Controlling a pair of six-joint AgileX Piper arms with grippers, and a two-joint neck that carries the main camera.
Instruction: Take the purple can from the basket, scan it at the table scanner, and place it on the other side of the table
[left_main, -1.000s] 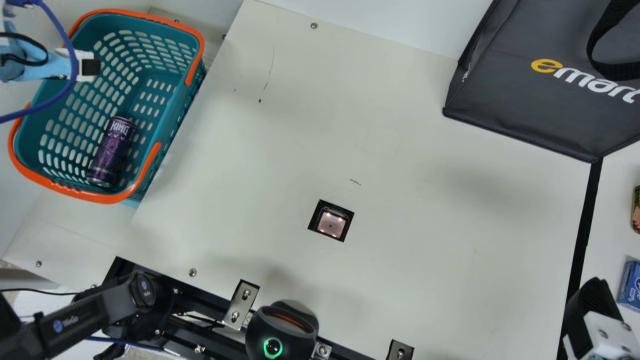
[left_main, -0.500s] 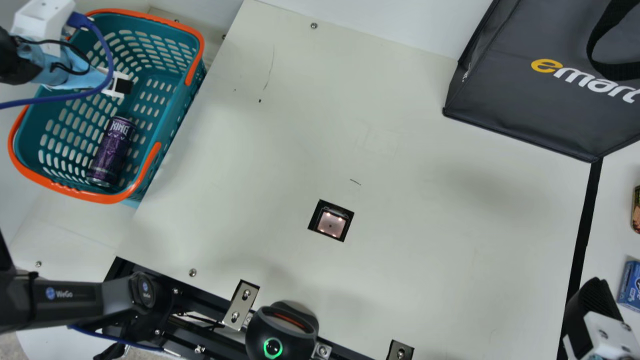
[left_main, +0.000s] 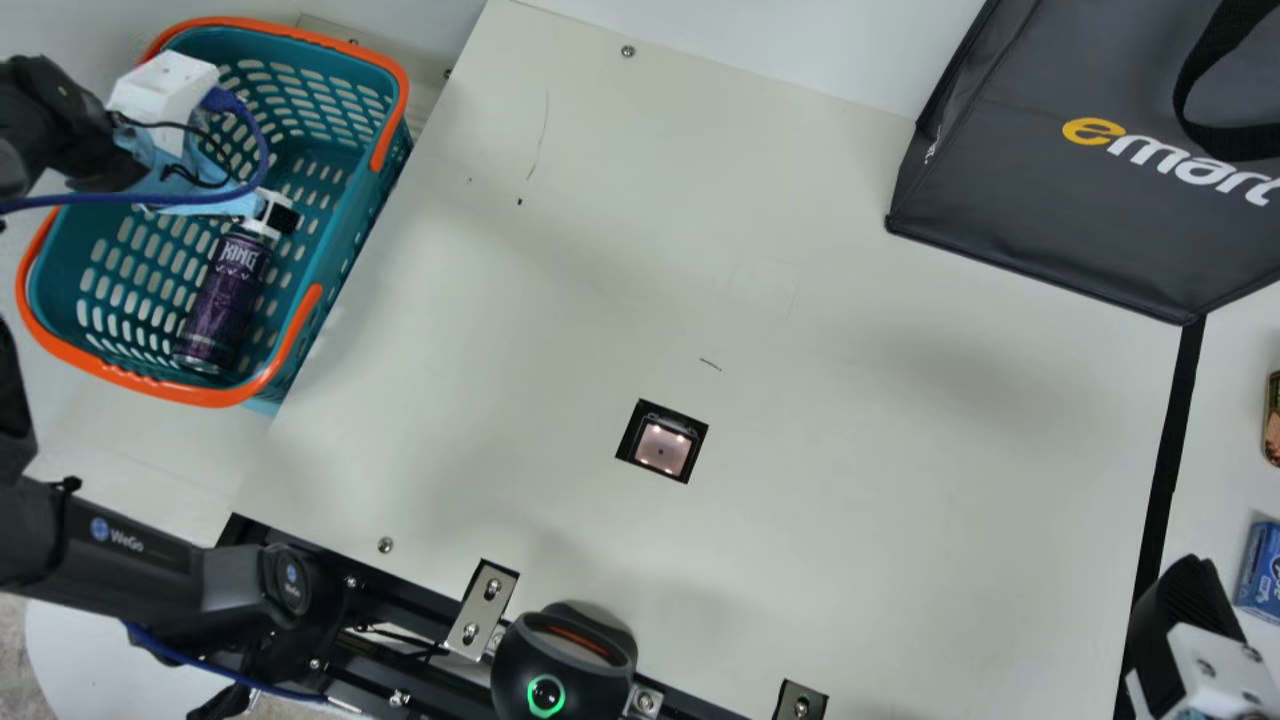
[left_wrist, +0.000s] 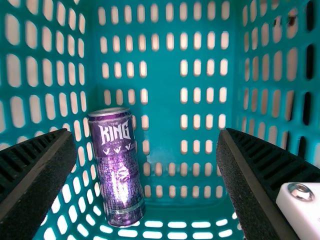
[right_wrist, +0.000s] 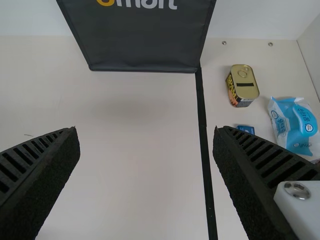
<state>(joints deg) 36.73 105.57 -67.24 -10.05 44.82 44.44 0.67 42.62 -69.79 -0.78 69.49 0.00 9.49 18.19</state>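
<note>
- Have left gripper (left_main: 281, 214) spread wide, empty, inside basket (left_main: 212, 397);
- see purple can (left_main: 224, 300) lying toward basket's near edge;
- have right gripper (left_main: 1182, 604) spread wide, empty, toward desk's (left_main: 900, 420) right edge

Dark grey bag (left_main: 1010, 200), black strip (left_main: 1172, 450), gold-topped tin (right_wrist: 243, 86), small blue box (left_main: 1262, 570), blue-and-white packet (right_wrist: 294, 125)

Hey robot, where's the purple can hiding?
In the main view, the purple can lies inside the teal basket, at the upper left, beside the cream table.

Black arm links (left_main: 120, 550), round blue badge (left_main: 99, 528), white boxy housing (left_main: 165, 85), blue cable (left_main: 90, 199), pale-blue wrapping (left_main: 180, 182), black ribbed fingers (left_wrist: 37, 172), silver screw (left_wrist: 300, 191)
</note>
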